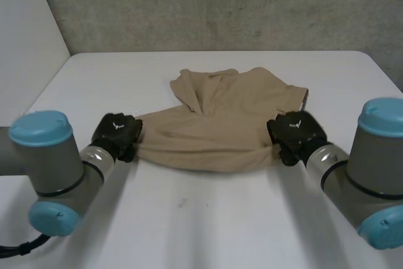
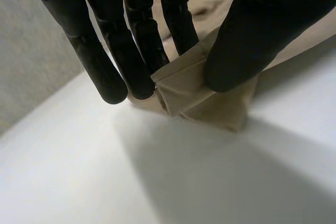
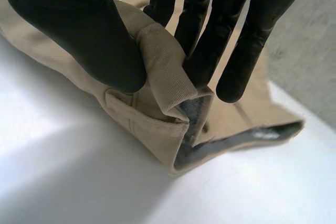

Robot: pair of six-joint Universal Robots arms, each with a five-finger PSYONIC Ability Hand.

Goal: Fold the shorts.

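Tan shorts (image 1: pixel 220 124) lie crumpled in the middle of the white table (image 1: pixel 201 218), legs toward the left. My left hand (image 1: pixel 118 135) grips the near left corner, at a leg's hem; in the left wrist view its thumb (image 2: pixel 252 40) and fingers (image 2: pixel 142 51) pinch a folded bit of tan cloth (image 2: pixel 194 87). My right hand (image 1: pixel 295 135) holds the near right corner. Seen from the right wrist, its thumb (image 3: pixel 79 30) and fingers (image 3: pixel 210 51) pinch the waistband (image 3: pixel 163 72), lifted slightly off the table.
A grey concrete wall (image 1: pixel 220 4) rises behind the table's far edge. White table surface stretches in front of the shorts between my two arms.
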